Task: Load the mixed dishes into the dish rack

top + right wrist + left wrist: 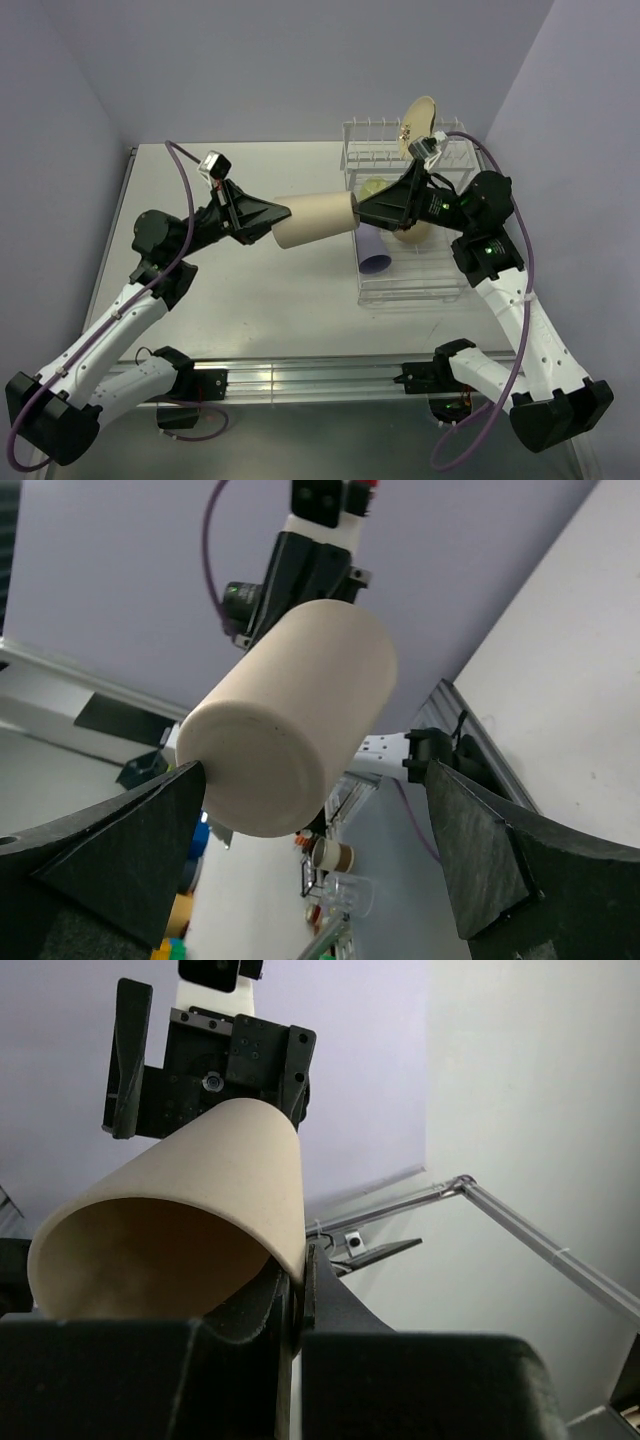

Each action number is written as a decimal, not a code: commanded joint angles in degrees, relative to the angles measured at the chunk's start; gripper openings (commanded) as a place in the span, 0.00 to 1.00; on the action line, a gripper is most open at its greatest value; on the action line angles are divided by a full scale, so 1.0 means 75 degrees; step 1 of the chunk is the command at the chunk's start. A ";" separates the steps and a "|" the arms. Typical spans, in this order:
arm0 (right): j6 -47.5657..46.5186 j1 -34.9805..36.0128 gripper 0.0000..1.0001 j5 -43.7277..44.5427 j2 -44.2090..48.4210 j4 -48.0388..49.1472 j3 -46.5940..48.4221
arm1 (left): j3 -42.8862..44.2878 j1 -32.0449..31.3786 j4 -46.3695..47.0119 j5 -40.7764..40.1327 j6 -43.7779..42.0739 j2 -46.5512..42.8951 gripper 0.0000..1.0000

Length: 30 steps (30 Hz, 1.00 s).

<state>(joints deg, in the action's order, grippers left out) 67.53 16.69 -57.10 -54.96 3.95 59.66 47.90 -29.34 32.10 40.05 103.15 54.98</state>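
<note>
Grey bench (pixel 250 290), plain lilac walls. Up in the air over it, the tan tumbler (pixel 315 220) lies sideways, long axis running left-right, mouth toward the left arm and base poking at the right one. Left fingers (pixel 278 218) are clamped on its rim. Right fingers (pixel 360 215) are spread wide either side of the base, not gripping, I'd say. Dish rack (pixel 410 295) sits under that right arm.
</note>
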 commanded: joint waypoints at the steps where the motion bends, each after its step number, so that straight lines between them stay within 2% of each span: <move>1: 0.0383 0.0388 0.98 -0.0578 0.0003 0.0857 0.0201 | -0.0129 -0.0552 0.0571 -0.0114 0.0121 0.0263 0.00; 6: 0.0593 0.0377 0.98 -0.0636 0.0144 0.1079 0.0295 | -0.0105 -0.0552 0.0525 -0.0125 0.0086 0.0275 0.00; 10: 0.1261 0.0400 0.98 -0.0754 0.0144 0.1992 0.0400 | -0.0140 -0.0552 0.0338 -0.0126 0.0004 0.0240 0.00; 18: 0.1719 0.0470 0.98 -0.0801 0.0215 0.2509 0.0542 | -0.0445 -0.0552 0.0045 -0.0231 -0.0055 0.0029 0.00; 21: 0.1416 0.0575 0.98 -0.0801 0.0180 0.2135 0.0611 | -0.0154 -0.0552 -0.0200 -0.0208 -0.0288 0.0157 0.00; 28: -0.1454 0.0915 0.96 -0.0040 -0.0136 -0.2042 0.1911 | 0.0901 -0.0622 -0.1324 -0.0324 -0.0909 0.0579 0.00; 30: -0.2064 0.1009 0.95 0.0253 -0.0277 -0.2563 0.2181 | 0.1183 -0.0646 -0.1794 -0.0383 -0.1202 0.0684 0.00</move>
<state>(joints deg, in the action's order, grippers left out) 61.06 21.39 -56.29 -56.80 -6.28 70.37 54.04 -33.54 27.55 39.16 100.16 58.17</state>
